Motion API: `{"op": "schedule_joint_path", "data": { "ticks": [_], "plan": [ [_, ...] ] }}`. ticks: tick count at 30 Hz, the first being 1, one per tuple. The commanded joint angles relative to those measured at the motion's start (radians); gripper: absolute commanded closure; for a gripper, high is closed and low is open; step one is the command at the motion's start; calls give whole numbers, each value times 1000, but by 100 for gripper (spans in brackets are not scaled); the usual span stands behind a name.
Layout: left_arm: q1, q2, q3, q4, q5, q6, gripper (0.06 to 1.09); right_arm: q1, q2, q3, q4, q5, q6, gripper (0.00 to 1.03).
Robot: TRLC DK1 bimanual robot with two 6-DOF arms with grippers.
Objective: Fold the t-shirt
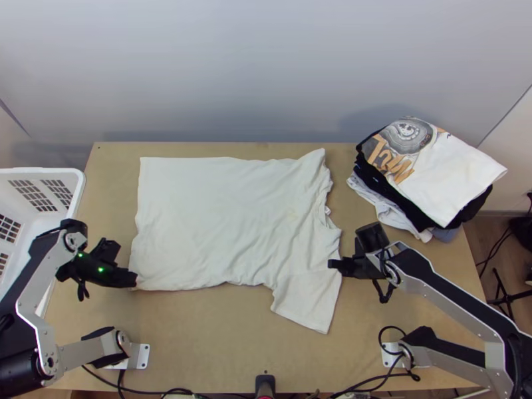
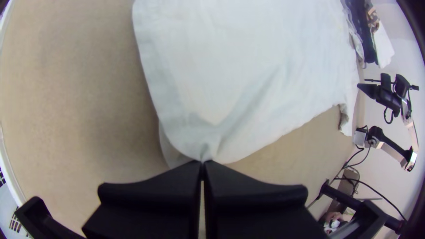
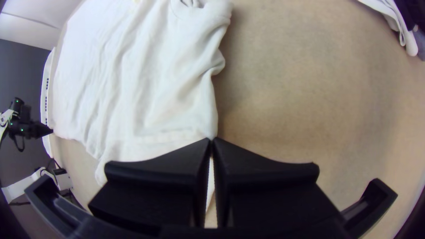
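Note:
A white t-shirt (image 1: 226,219) lies spread across the table, its hem toward the left and one sleeve pointing to the near edge at the right. At the hem's near corner is my left gripper (image 1: 135,279); in the left wrist view that gripper (image 2: 202,163) is shut on the shirt's edge, drawing small creases. My right gripper (image 1: 332,264) is at the shirt's right side, by the top of the near sleeve. Seen from its own wrist, the right gripper (image 3: 211,140) is shut on the t-shirt (image 3: 155,97) there, with wrinkles running off toward the collar.
A stack of folded clothes (image 1: 432,173) sits at the table's far right corner. A white plastic basket (image 1: 76,179) stands at the left edge. Bare table (image 1: 219,332) lies between the shirt and the near edge, where cables run.

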Motion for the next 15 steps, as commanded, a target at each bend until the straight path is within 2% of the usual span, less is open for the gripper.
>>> {"op": "schedule_joint_path", "data": {
  "ticks": [1, 15],
  "plan": [
    [83, 25, 29, -1, 1, 51, 105, -21, -31, -7, -13, 16, -12, 100],
    [125, 36, 47, 2, 3, 68, 105, -87, -86, -9, -50, 30, -50, 100]
  ]
}}
